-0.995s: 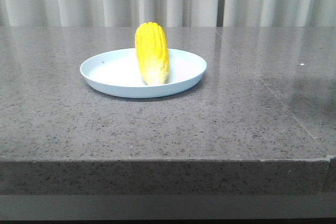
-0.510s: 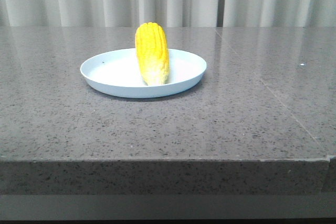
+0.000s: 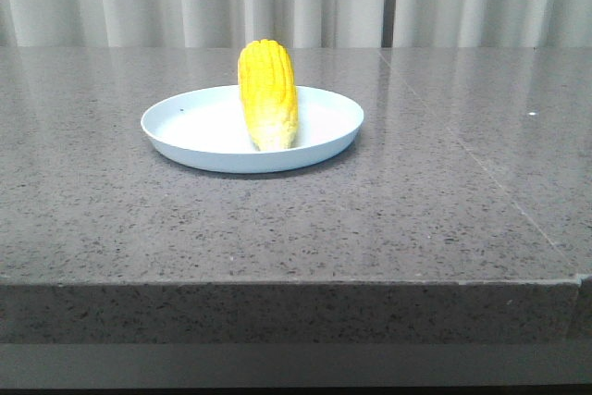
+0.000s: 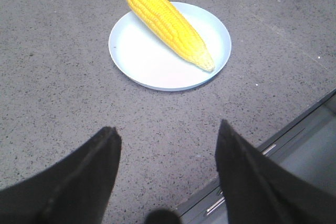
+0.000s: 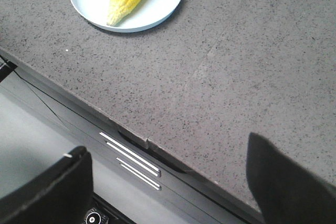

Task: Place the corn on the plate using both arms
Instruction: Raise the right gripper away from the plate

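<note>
Corn (image 3: pixel 267 93) laid across plate (image 3: pixel 195 141), mid-table, far end overhanging rim toward back edge. Left claw (image 4: pixel 167 148) and right claw (image 5: pixel 168 174) both spread, empty, held back near front edge. Risk: cob rolled off if plate nudged.

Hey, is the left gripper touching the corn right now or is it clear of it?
Apart. The left wrist view shows the left gripper open over bare table, well short of the plate where the corn lies.
</note>
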Controlling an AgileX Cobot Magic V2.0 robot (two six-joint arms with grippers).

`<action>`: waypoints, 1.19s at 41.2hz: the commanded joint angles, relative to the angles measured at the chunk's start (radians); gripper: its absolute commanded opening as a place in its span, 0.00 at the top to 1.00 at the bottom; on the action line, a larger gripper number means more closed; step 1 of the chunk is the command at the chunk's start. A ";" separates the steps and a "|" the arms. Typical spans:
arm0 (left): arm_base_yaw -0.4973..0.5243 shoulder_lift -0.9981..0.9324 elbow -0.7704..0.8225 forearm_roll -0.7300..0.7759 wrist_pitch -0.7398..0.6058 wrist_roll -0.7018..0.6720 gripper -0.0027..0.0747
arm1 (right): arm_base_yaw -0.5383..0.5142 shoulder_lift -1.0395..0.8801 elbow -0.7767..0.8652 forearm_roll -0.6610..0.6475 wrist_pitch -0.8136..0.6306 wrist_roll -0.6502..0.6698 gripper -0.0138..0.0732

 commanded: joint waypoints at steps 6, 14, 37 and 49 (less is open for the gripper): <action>-0.007 -0.001 -0.026 -0.010 -0.075 -0.010 0.46 | -0.005 0.005 -0.019 -0.008 -0.068 0.009 0.14; -0.007 -0.001 -0.026 -0.010 -0.075 -0.010 0.73 | -0.005 0.005 -0.019 -0.008 -0.068 0.030 0.42; -0.007 -0.001 -0.026 -0.010 -0.075 -0.010 0.99 | -0.005 0.005 -0.019 -0.004 -0.057 0.030 0.92; -0.007 -0.001 -0.026 -0.010 -0.075 -0.010 0.99 | -0.005 0.005 -0.019 -0.004 -0.057 0.030 0.92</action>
